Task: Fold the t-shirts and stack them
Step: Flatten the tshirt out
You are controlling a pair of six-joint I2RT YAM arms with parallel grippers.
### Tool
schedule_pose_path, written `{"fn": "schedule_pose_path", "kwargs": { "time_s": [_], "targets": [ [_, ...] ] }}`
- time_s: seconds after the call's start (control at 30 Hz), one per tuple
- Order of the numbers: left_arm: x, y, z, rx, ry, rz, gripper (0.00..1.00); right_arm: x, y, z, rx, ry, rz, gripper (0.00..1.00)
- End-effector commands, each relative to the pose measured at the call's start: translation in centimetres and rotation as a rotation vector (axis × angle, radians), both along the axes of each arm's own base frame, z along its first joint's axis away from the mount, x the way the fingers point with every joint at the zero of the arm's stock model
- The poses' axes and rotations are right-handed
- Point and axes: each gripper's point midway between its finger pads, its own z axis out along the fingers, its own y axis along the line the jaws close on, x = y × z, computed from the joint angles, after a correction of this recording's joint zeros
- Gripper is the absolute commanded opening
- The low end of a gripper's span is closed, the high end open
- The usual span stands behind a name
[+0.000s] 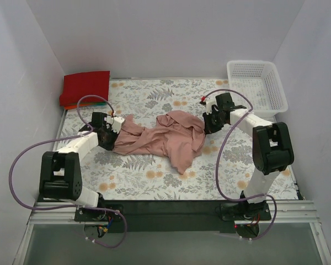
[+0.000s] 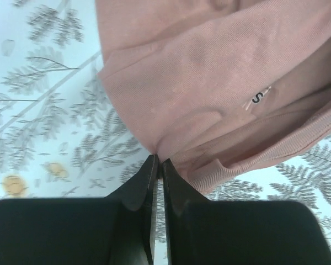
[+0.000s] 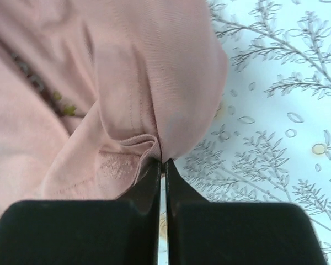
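Note:
A dusty pink t-shirt (image 1: 165, 138) lies crumpled and stretched across the middle of the floral table cloth. My left gripper (image 1: 111, 131) is shut on its left end; in the left wrist view (image 2: 159, 161) the fingertips pinch the pink cloth (image 2: 209, 83) near the collar with an "S" size tag. My right gripper (image 1: 208, 122) is shut on the shirt's right end; in the right wrist view (image 3: 163, 161) the tips pinch a bunched fold of pink cloth (image 3: 127, 83). A folded red t-shirt (image 1: 85, 87) tops a stack at the back left; an orange and a teal edge show under it.
A white plastic lattice basket (image 1: 257, 88) stands at the back right, beside the right arm. White walls close in the table on the left, back and right. The floral table cloth (image 1: 154, 182) shows in front of the shirt.

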Motion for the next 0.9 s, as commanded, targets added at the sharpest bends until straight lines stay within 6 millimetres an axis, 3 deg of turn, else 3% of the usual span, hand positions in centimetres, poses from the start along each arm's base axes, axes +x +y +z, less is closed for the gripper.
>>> {"fn": "schedule_pose_path", "kwargs": {
  "time_s": [0.0, 0.1, 0.23, 0.37, 0.6, 0.63, 0.67, 0.7, 0.8, 0.87],
  "targets": [
    [2.0, 1.1, 1.6, 0.042, -0.055, -0.026, 0.00, -3.0, 1.2, 1.9, 0.059, 0.013, 0.127, 0.01],
    [2.8, 2.2, 2.2, 0.065, -0.076, -0.022, 0.00, -4.6, 1.6, 2.4, 0.092, 0.037, 0.163, 0.01],
    [3.4, 6.1, 2.1, 0.089, -0.070, 0.041, 0.00, -7.0, 1.0, 2.0, 0.108, 0.086, 0.173, 0.01],
    [4.0, 8.8, 1.7, 0.108, -0.062, 0.072, 0.00, -8.4, 0.6, 2.0, 0.113, 0.094, 0.173, 0.01],
    [5.1, 9.6, 1.5, 0.095, -0.028, 0.109, 0.00, -10.0, 0.6, 1.5, 0.133, 0.138, 0.196, 0.02],
    [5.0, 9.4, 1.6, 0.083, -0.017, 0.103, 0.02, -10.2, 0.7, 1.5, 0.136, 0.145, 0.202, 0.14],
    [5.7, 8.5, 2.6, 0.040, -0.034, 0.076, 0.08, -10.3, 0.6, 1.6, 0.137, 0.143, 0.202, 0.21],
    [5.0, 7.9, 3.2, 0.012, -0.012, 0.057, 0.31, -10.3, 0.5, 1.7, 0.141, 0.144, 0.201, 0.26],
    [4.9, 4.8, 6.8, -0.137, -0.061, -0.055, 0.61, -10.3, 0.2, 2.8, 0.154, 0.132, 0.198, 0.38],
    [5.2, 3.1, 10.1, -0.210, -0.142, -0.100, 0.64, -10.7, 0.3, 3.7, 0.171, 0.137, 0.194, 0.42]
  ]
}}
